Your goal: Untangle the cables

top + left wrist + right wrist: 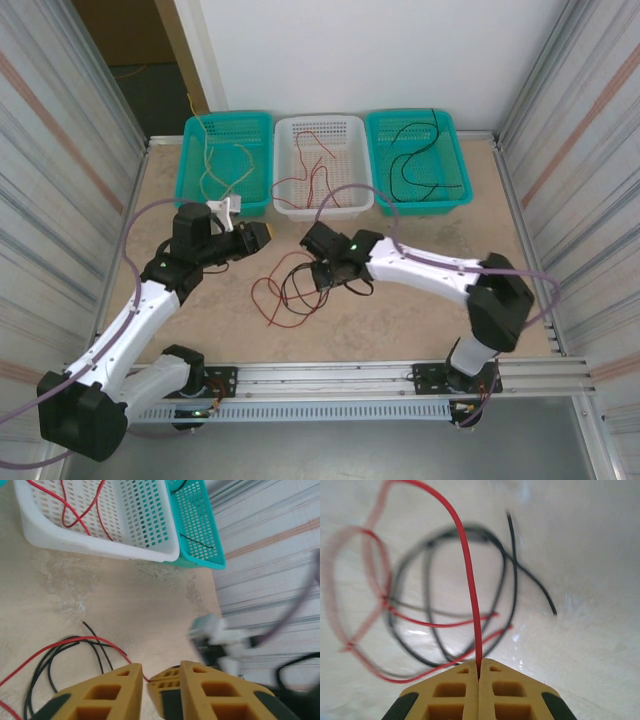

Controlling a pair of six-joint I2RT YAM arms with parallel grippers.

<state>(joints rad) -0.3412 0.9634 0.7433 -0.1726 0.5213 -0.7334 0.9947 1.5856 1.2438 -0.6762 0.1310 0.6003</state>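
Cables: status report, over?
Right gripper jaws shut on red cable. Left gripper jaws narrowly apart, grip unclear. Red-and-black tangle on table, not separated. Nothing blocking.

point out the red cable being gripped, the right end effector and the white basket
red cable (473, 605), right wrist view, upright stretch above the grip
right end effector (479, 666), right wrist view, between its shut fingertips
white basket (300, 212), top external view, front wall

Beige mottled tabletop (420, 320), striped side walls (60, 150), plain white back wall (380, 50), aluminium rail (340, 375) along the near edge
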